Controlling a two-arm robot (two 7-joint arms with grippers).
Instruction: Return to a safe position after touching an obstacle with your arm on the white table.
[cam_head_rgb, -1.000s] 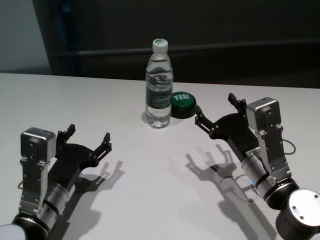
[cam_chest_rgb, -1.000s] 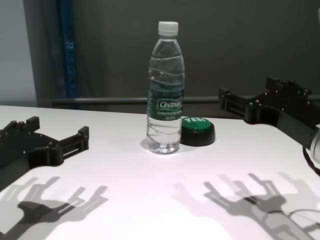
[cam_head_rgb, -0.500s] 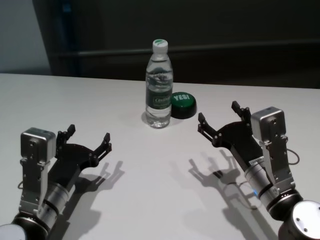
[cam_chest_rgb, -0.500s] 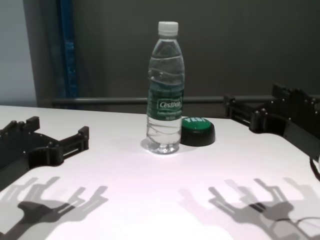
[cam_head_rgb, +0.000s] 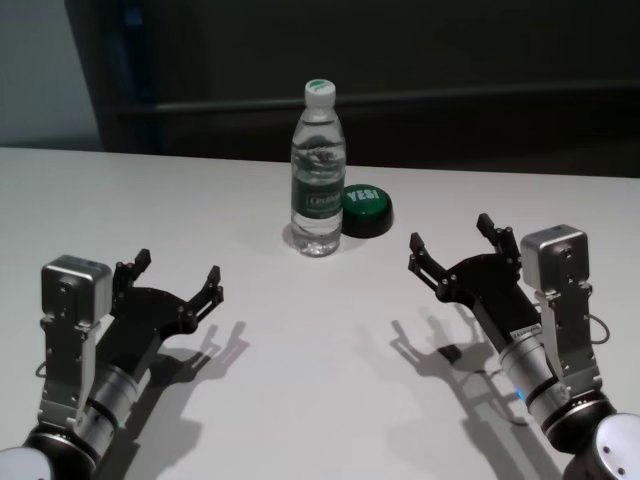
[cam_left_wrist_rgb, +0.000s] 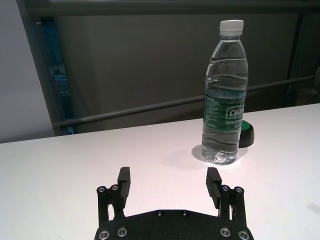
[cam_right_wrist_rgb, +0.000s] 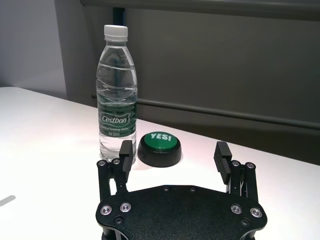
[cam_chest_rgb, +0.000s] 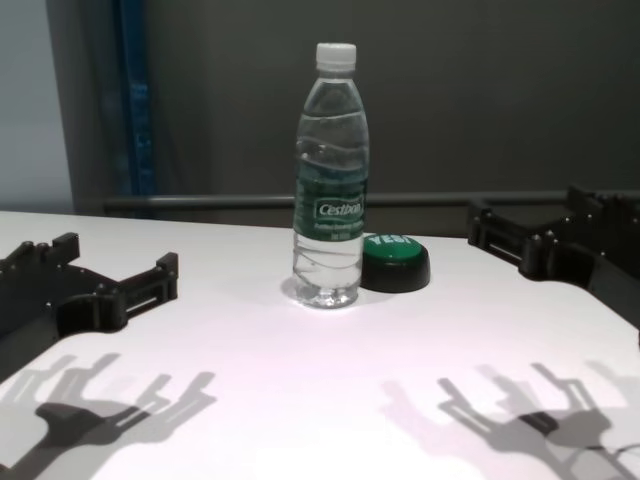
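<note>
The water bottle (cam_head_rgb: 318, 170) stands upright toward the far middle of the white bench (cam_head_rgb: 300, 380), with the green button (cam_head_rgb: 366, 210) just beside it on its right. The right gripper (cam_head_rgb: 452, 243) hangs above the bench on the near right, well apart from both, its fingers (cam_right_wrist_rgb: 220, 156) spread wide and holding nothing. The left gripper (cam_head_rgb: 175, 272) sits parked on the near left, its fingers (cam_left_wrist_rgb: 213, 182) likewise apart and empty.

The step in hand looks like the retreat of the right arm toward a resting pose that mirrors the left one. To do it well, the arm should draw straight toward the near edge and slightly outward, so that no finger sweeps across the button or the bottle. Height above the bench should hold steady, since the fingers cast shadows well apart from them and there seems ample room beneath. The bottle is tall, narrow at its base and part-filled by the look of it, so any brush from a forearm could tip it; a slow, direct path is the safer choice.
</note>
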